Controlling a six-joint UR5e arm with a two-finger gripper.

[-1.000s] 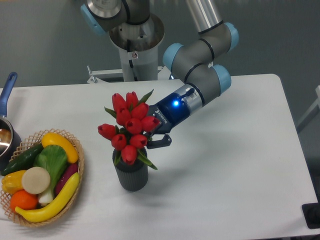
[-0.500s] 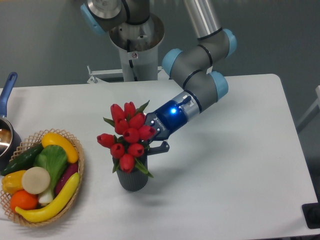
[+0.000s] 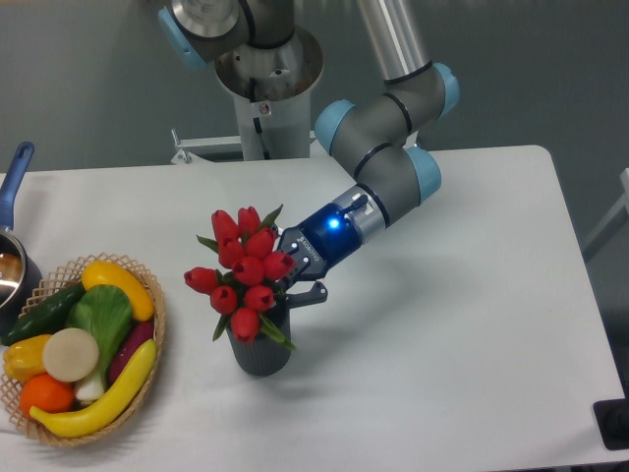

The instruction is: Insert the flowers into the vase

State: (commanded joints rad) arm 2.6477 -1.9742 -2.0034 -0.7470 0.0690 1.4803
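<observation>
At the far left edge a blue-handled pot (image 3: pixel 12 258) sits beside the wicker basket (image 3: pixel 149 313) of toy fruit and vegetables, both unmoved. Right of them the flowers (image 3: pixel 241 270) have sunk lower than a second ago and shifted a little left, their stems now down inside the mouth of the vase (image 3: pixel 259 349), which stands upright on the white bench (image 3: pixel 462 324) in the same spot. The gripper (image 3: pixel 292 280) has descended with them, its fingers (image 3: pixel 309 294) pinching the bunch just above the vase rim, the arm reaching in from the upper right.
</observation>
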